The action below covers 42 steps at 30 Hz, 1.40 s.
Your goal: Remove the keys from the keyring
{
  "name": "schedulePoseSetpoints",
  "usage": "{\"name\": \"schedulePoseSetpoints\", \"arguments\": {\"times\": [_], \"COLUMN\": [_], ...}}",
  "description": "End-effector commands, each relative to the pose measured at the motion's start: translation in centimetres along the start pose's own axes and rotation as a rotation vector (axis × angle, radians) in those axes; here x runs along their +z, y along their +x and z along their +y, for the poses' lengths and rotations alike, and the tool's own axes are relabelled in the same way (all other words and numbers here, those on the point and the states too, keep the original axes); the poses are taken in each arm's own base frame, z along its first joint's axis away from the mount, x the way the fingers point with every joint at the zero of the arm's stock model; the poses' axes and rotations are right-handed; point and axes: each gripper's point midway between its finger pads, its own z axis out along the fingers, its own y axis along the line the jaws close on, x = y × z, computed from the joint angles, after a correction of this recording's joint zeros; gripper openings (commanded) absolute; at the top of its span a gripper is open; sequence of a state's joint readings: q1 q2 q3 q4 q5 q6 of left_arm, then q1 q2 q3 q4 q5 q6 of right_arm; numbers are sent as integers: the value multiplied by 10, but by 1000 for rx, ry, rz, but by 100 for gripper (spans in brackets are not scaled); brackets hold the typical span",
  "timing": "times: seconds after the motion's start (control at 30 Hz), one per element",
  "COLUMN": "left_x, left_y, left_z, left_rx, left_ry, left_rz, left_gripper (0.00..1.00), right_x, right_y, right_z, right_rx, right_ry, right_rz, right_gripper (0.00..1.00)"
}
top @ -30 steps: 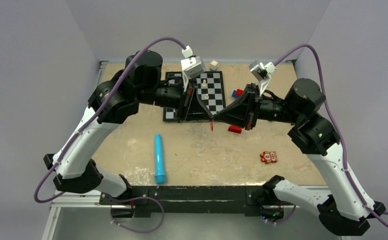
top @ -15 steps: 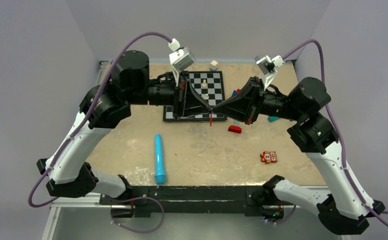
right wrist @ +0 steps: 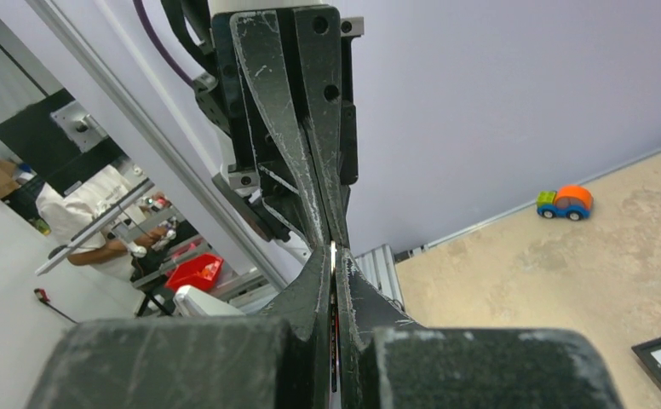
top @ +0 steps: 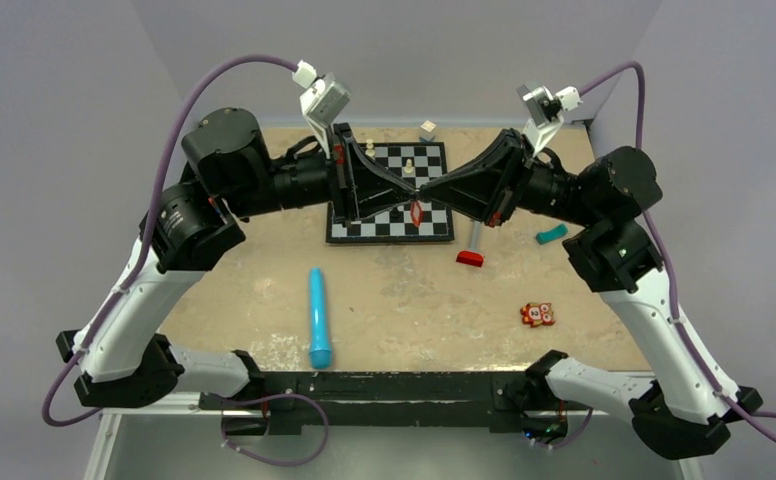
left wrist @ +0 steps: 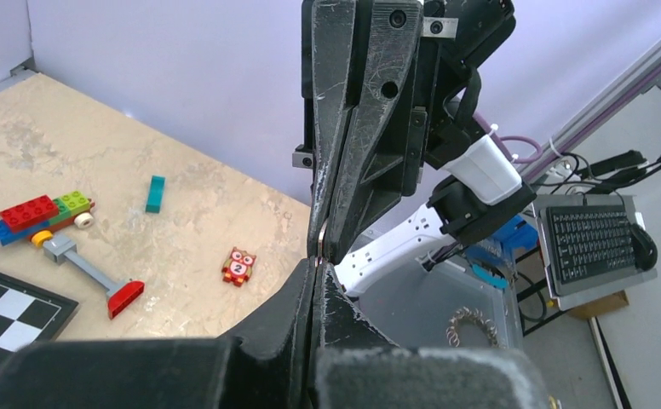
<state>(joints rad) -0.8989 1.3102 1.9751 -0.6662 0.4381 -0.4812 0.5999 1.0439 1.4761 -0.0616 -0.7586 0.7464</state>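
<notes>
Over the chessboard [top: 364, 228] my left gripper [top: 410, 188] and right gripper [top: 425, 190] meet tip to tip, both shut. The keyring's red oblong tag [top: 416, 212] hangs just below that meeting point, clear of the board. In the right wrist view my right gripper [right wrist: 334, 253] pinches a thin metal sliver edge-on, with red showing deeper in the gap. In the left wrist view my left gripper [left wrist: 319, 261] is shut at the same spot, touching the right fingertips [left wrist: 337, 243]. Whether that metal is ring or keys I cannot tell; no separate key shows.
A blue cylinder [top: 319, 317] lies at the near left. A red block-headed toy [top: 471, 252], an owl toy marked 2 [top: 536, 315] and a teal piece [top: 551, 234] lie to the right. White chess pieces [top: 408, 166] stand on the board. A brick car [left wrist: 42, 213] is farther off.
Both arms have lifted and carried the tag away from the board's near edge to above the board. The tag has turned and shows more of its face. Both grippers stayed shut.
</notes>
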Motion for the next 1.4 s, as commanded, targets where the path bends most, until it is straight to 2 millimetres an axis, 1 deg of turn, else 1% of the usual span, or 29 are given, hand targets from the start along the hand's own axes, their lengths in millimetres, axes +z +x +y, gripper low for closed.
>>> {"name": "schedulePoseSetpoints", "arguments": {"times": [0.0,0.33,0.6,0.9,1.37], "left_x": [10,13,12,10,8], "left_y": [-17,-31,-46,-54,-56], "left_z": [2,9,8,13,26], "left_rx": [-36,-92,-142,-167,-186], "left_ry": [-5,-47,-66,-94,-170], "left_rz": [-93,-194,-273,-341,-398], "left_gripper": [0,0,0,0,0], "right_x": [3,5,9,15,16], "right_y": [-23,-29,-37,-50,-49], "right_z": [22,22,22,24,20], "right_rx": [-42,-37,-16,-2,42], "right_ry": [-79,-77,-92,-113,-122], "right_rz": [-66,-97,-137,-171,-203], "right_gripper": [0,0,0,0,0]}}
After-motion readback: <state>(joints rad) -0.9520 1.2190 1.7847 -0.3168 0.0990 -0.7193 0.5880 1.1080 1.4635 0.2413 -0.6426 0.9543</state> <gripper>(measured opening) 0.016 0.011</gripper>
